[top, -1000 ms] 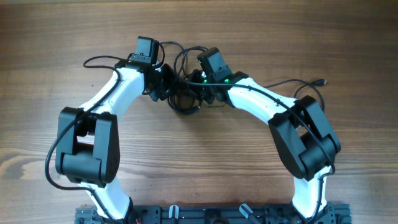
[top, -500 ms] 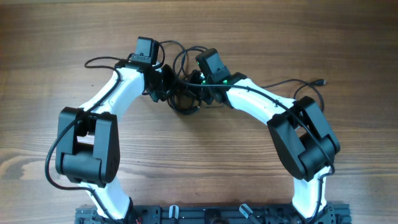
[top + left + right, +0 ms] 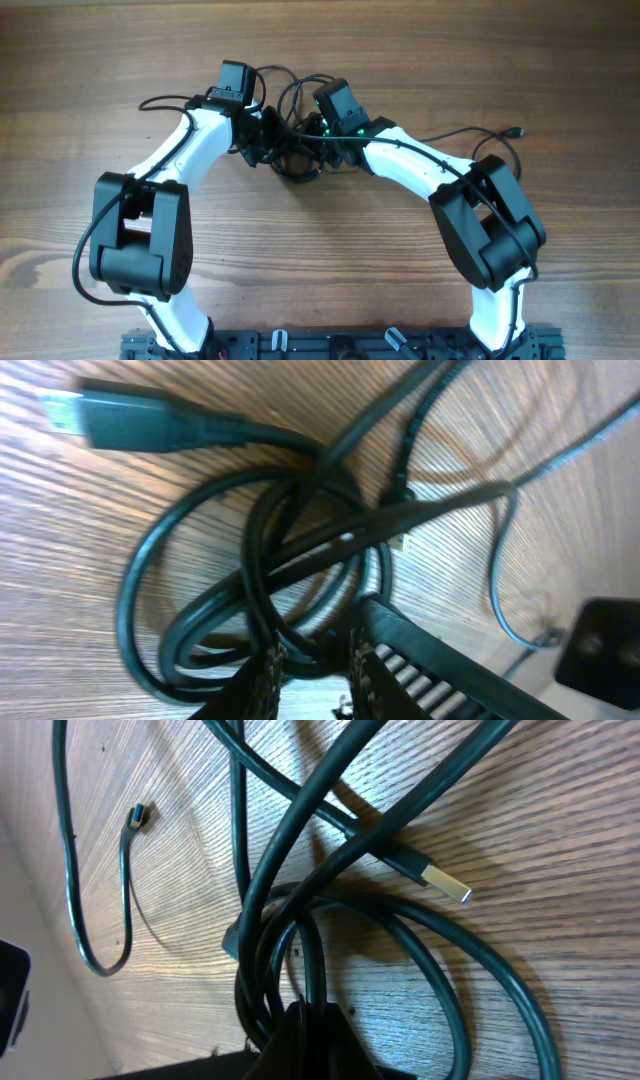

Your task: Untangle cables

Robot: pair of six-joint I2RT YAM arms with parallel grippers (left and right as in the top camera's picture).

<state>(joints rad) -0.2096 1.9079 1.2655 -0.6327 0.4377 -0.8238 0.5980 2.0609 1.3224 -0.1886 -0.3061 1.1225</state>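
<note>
The cables (image 3: 296, 160) form a tangle of black loops on the wooden table, between my two wrists. My left gripper (image 3: 270, 140) is at the tangle's left side. In the left wrist view its fingertips (image 3: 265, 672) straddle several looped strands (image 3: 300, 585), with a narrow lit gap below them; whether they pinch, I cannot tell. A flat plug (image 3: 110, 420) lies at the upper left. My right gripper (image 3: 320, 150) is at the tangle's right side. In its wrist view it is shut (image 3: 318, 1020) on one strand of the cables (image 3: 262, 910). A metal-tipped plug (image 3: 445, 883) lies beside the loops.
One thin cord runs right across the table to a small plug (image 3: 516, 131). Another cord loops out to the left (image 3: 150, 100). A small blue-tipped plug (image 3: 140, 817) lies apart from the tangle. The arms' bases (image 3: 330, 345) stand at the near edge.
My right wrist has stayed put at the tangle. The left gripper's fingers have drawn closer around the loops. The cables have barely shifted.
</note>
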